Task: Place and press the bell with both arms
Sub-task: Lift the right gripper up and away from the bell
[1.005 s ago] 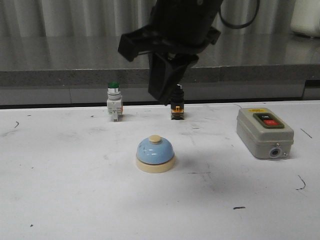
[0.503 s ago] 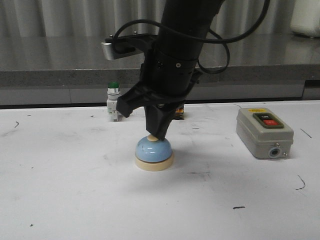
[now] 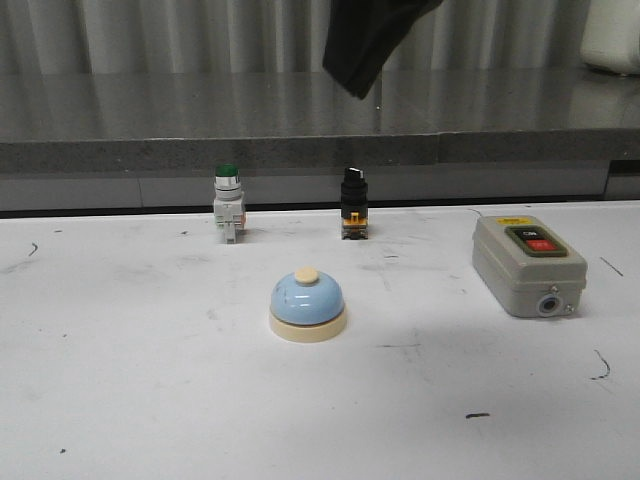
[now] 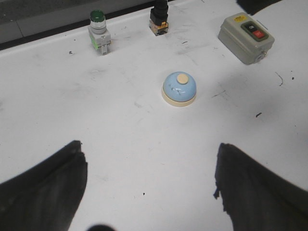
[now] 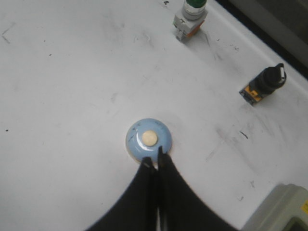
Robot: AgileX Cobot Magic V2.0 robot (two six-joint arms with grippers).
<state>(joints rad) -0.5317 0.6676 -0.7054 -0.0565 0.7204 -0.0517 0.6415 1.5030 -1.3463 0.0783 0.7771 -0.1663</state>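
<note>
The light-blue bell [image 3: 307,303] with cream base and cream top button stands upright on the white table, mid-front. It also shows in the left wrist view [image 4: 179,88] and the right wrist view [image 5: 148,139]. My right gripper [image 5: 154,160] is shut and empty, high above the bell; only its tip [image 3: 356,85] shows at the top of the front view. My left gripper [image 4: 149,159] is open and empty, well above the table on the near side of the bell, with bare table between its fingers.
A green-capped push button [image 3: 228,203] and a black selector switch [image 3: 353,203] stand at the table's back edge. A grey switch box [image 3: 528,265] with red and black buttons lies to the right. A grey ledge runs behind the table.
My right gripper went down onto the bell's button half a second ago and has since lifted straight up, nearly out of the front view. The bell stays in place.
</note>
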